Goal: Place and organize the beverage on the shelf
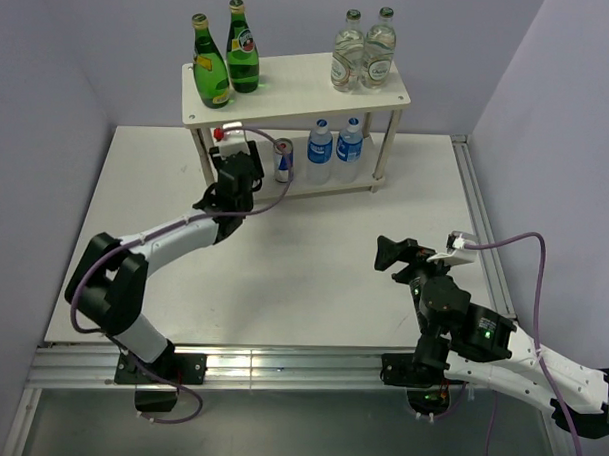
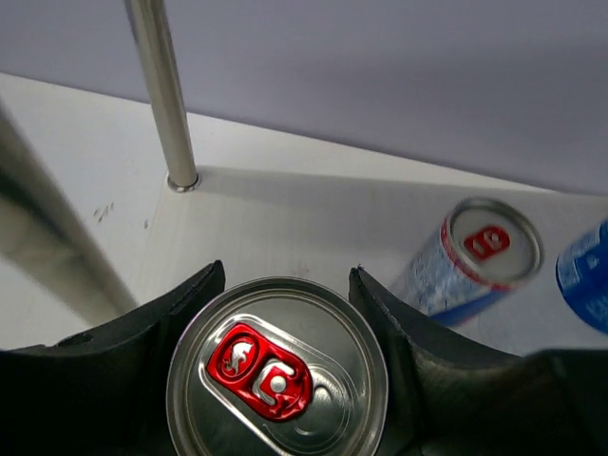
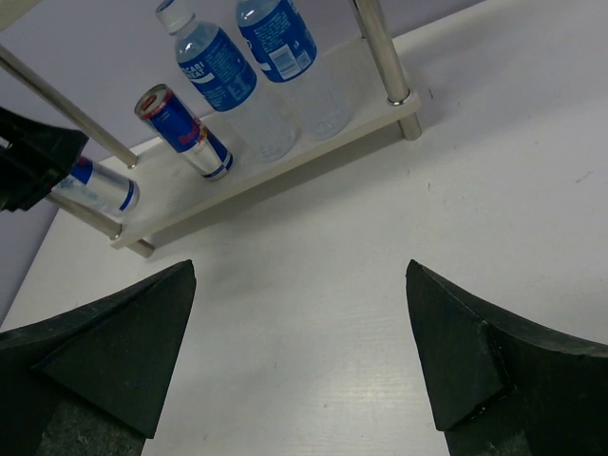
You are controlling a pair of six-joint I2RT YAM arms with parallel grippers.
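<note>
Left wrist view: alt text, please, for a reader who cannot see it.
The left claw grips a silver can with a red tab, seen from above, over the white shelf board. A second can stands right of it, a metal leg behind left.

Two green bottles (image 1: 211, 70) atop white shelf (image 1: 299, 88); water bottles (image 1: 320, 149), cans (image 1: 284, 160) on lower tier.

Two each: cans (image 3: 185, 131), water bottles (image 1: 319, 148), green bottles (image 1: 209, 67), clear bottles (image 1: 347, 57)
</note>
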